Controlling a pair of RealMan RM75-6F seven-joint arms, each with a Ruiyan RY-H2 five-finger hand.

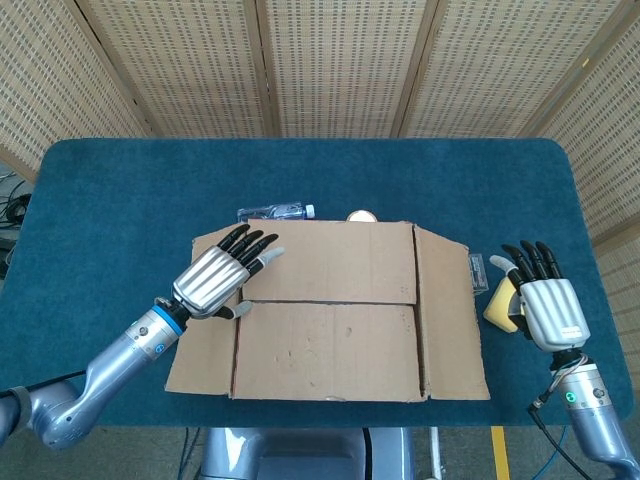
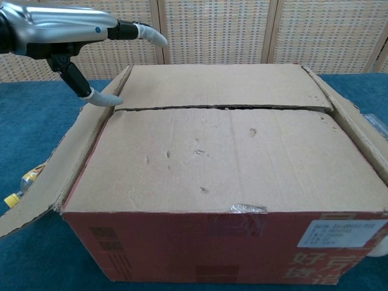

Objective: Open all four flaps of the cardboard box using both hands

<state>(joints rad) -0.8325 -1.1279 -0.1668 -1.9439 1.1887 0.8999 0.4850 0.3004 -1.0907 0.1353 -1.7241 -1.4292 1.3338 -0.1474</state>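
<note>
left robot hand [image 1: 218, 278]: fingers spread, holding nothing. Hovers over the box's left edge, fingertips above the far flap, thumb near the seam. Chest view shows no clear contact with the cardboard.
left flap [image 1: 205, 330]: already swung out, lying under and just behind this robot hand, sloping down toward the surface [image 1: 120, 200].
box [image 2: 224, 242]: between the two robot hands, near the front edge of the surface.
far flap [image 1: 330, 260]: shut, flat.
near flap [image 1: 330, 350]: shut, flat, meets the far flap at the centre seam [image 2: 224, 108].
bottle [image 1: 275, 211]: lying on the surface beyond the box, ahead of the left fingertips.
right flap [image 1: 450, 320]: already swung out, just left of the right robot hand.
right robot hand [image 1: 545, 305]: fingers apart, empty, beside the box, not touching the flap. A yellow item [image 1: 500, 305] lies just by its thumb; can't tell what it is.
progress: about half. Both side flaps are out; far and near flaps are left.
next (guess): left fingers need to get into the seam to lift one of the closed flaps.
</note>
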